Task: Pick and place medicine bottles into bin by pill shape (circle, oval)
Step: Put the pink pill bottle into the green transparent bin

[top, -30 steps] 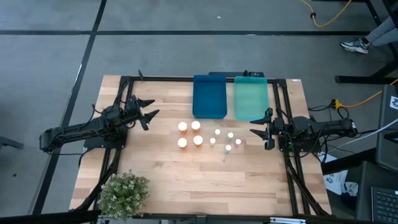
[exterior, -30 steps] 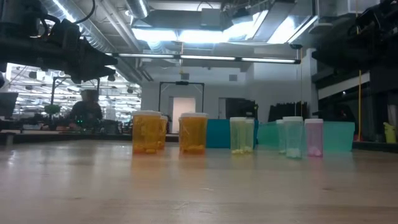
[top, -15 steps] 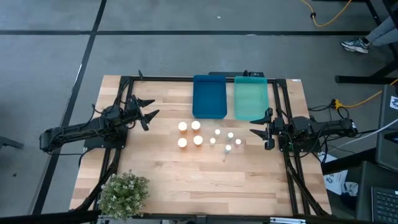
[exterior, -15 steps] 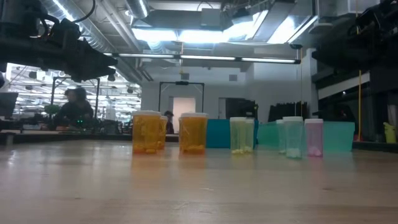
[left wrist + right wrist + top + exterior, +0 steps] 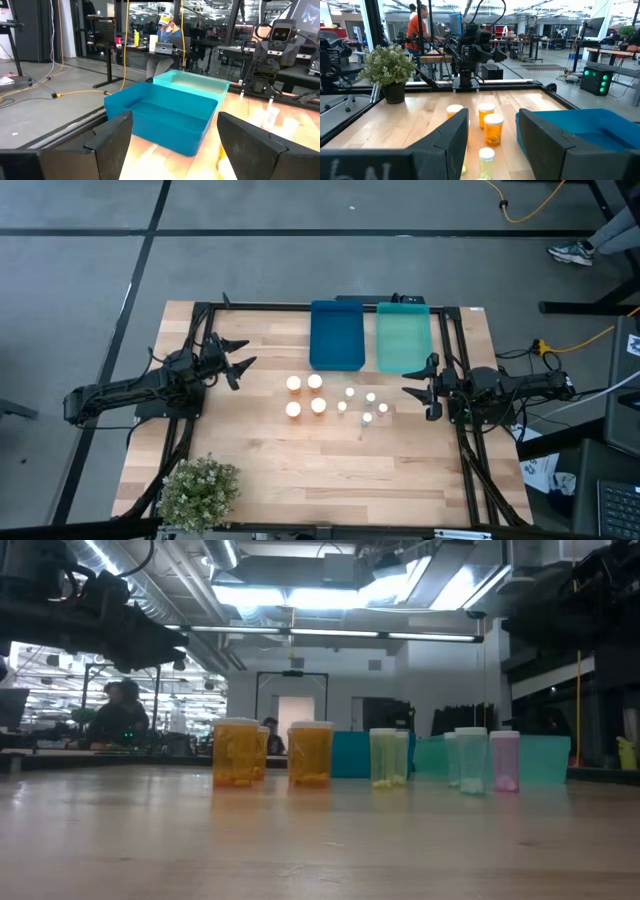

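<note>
Four amber bottles (image 5: 305,395) with white caps stand upright in a square at the table's middle. Several smaller pale bottles (image 5: 362,406) stand to their right. The dark blue tray (image 5: 336,335) and the teal tray (image 5: 403,336) lie side by side at the far edge. My left gripper (image 5: 240,358) hangs open and empty above the table, left of the bottles. My right gripper (image 5: 418,393) hangs open and empty right of the pale bottles. In the low view the amber bottles (image 5: 274,753) and pale bottles (image 5: 470,760) stand on their bases.
A potted plant (image 5: 198,492) stands at the near left corner. Black frame rails (image 5: 456,440) run along the table's sides. People sit in the room beyond the table (image 5: 118,716). Bare wood lies between the bottles and the near edge.
</note>
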Controlling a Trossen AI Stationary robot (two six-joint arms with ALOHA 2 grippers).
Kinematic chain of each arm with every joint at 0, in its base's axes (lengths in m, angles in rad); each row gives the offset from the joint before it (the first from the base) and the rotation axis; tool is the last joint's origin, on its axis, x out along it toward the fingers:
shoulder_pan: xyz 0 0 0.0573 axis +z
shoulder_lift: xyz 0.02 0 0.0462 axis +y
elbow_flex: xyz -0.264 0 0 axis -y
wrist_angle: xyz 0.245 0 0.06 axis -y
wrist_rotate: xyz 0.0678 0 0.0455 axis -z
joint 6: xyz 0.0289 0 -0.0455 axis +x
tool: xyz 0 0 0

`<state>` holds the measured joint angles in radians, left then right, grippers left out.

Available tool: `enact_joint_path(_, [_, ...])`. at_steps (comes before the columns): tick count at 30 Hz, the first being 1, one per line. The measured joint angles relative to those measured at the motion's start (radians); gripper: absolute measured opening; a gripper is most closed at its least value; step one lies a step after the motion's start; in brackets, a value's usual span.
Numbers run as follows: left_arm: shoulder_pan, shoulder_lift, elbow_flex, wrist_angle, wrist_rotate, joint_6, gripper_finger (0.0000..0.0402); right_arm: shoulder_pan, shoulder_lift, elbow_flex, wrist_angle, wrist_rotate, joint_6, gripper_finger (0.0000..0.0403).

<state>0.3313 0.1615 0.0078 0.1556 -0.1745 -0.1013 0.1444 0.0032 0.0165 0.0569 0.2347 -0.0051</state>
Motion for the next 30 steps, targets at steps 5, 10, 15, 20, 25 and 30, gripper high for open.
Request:
enact_joint_path(5, [0.000, 0.000, 0.000, -0.022, 0.000, 0.000, 0.0283, 0.000, 0.000, 0.000, -0.001, -0.008, -0.020, 0.0177])
enact_joint_path(10, [0.000, 0.000, 0.000, -0.038, 0.000, 0.000, 0.0283, 0.000, 0.000, 0.000, 0.098, -0.009, -0.122, 0.0177])
enact_joint_path(15, [0.000, 0.000, 0.000, -0.039, 0.000, 0.000, 0.0283, 0.000, 0.000, 0.000, 0.134, 0.025, -0.137, 0.0177])
enact_joint_path(20, [0.000, 0.000, 0.000, -0.041, 0.000, 0.000, 0.0283, 0.000, 0.000, 0.000, 0.134, 0.086, -0.135, 0.0177])
enact_joint_path(25, [0.000, 0.000, 0.000, -0.043, 0.000, 0.005, 0.0283, 0.000, 0.000, 0.000, 0.134, 0.086, -0.135, 0.0177])
enact_joint_path(30, [0.000, 0.000, 0.000, -0.043, 0.000, 0.006, 0.0283, 0.000, 0.000, 0.000, 0.134, 0.086, -0.135, 0.0177])
